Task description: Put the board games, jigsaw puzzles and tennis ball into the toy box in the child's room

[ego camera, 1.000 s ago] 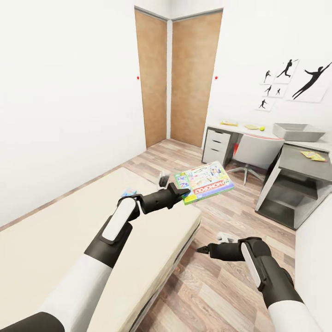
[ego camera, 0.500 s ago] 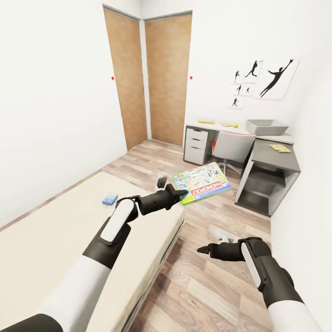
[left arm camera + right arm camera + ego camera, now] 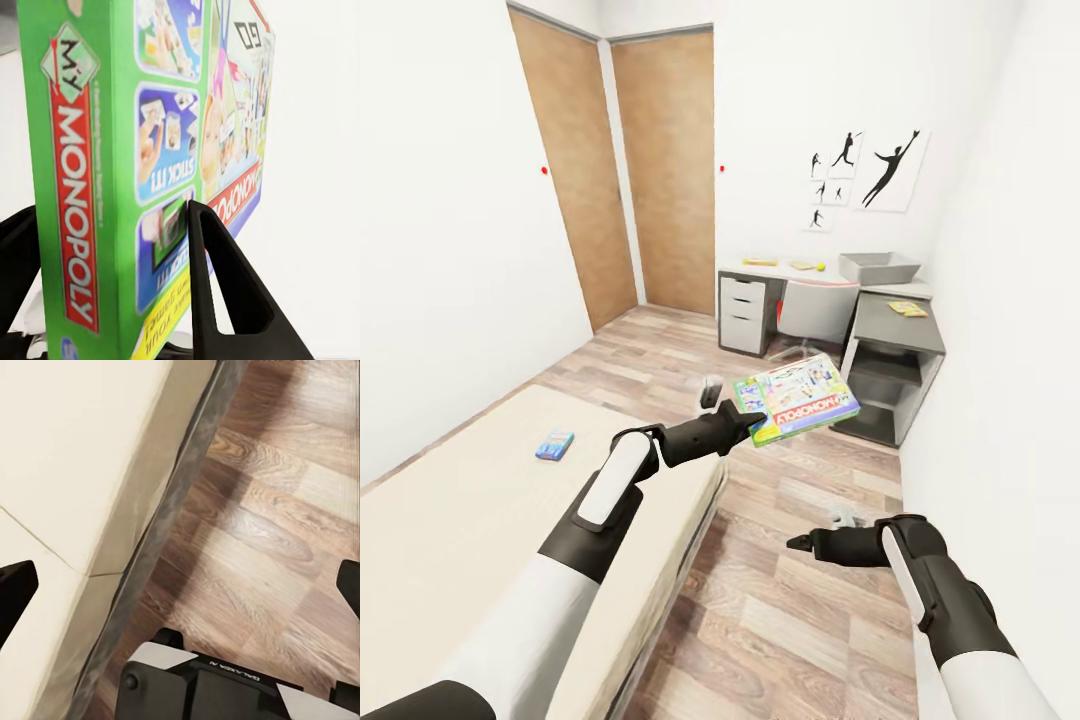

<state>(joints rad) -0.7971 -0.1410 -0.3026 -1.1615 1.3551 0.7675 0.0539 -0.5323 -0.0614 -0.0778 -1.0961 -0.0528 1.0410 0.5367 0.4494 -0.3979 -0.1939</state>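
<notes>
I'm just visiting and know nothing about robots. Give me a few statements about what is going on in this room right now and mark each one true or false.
1. The left gripper is clamped on the Monopoly box. True.
2. The right gripper carries a ball. False: it is open and holds nothing, hanging over the wooden floor.
3. A small blue box lies on the bed. True.
4. The grey toy box sits on the floor. False: it stands on the desk.
5. The two doors stand wide open. False: both are shut.
</notes>
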